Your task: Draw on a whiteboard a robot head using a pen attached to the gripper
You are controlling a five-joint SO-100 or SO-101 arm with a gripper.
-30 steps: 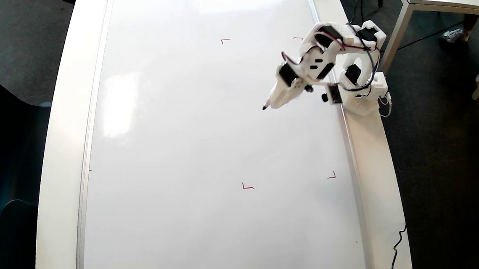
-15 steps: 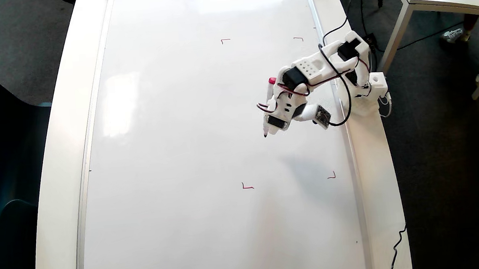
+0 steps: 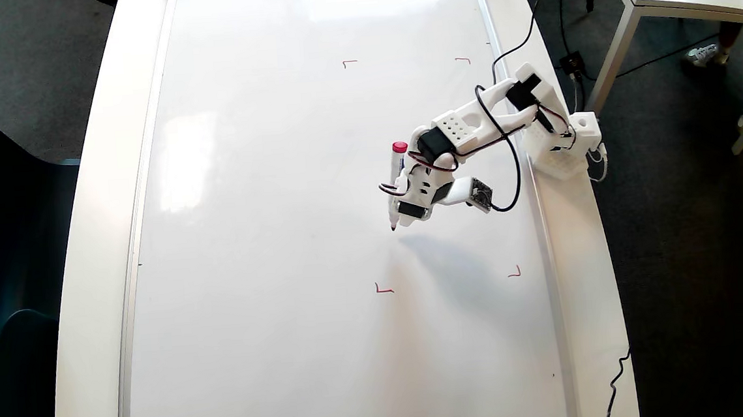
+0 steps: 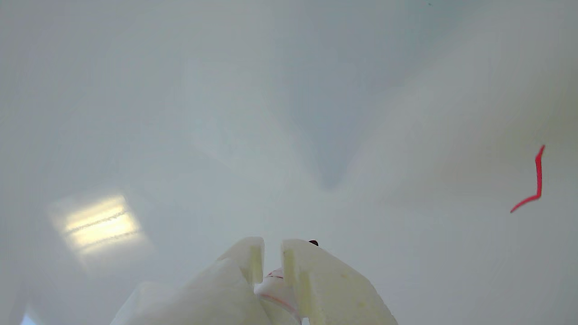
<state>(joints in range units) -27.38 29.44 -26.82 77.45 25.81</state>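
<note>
Since the earlier overhead frames, the arm has been swung down and leftward across the whiteboard [image 3: 280,208], which is bare except for four red corner marks [image 3: 384,289]; no robot head has been drawn yet. The gripper [image 3: 404,209] is seen nearly closed, the pen [image 3: 397,177] apparently fastened alongside it, tip down inside the marked area. If tip height is misjudged, skipped strokes or a bent mount could result.

One whiteboard [image 3: 278,176] carries four red corner marks [image 3: 349,63]. One pen [image 3: 396,184] sits in one gripper [image 3: 404,206] near the board's middle.
</note>
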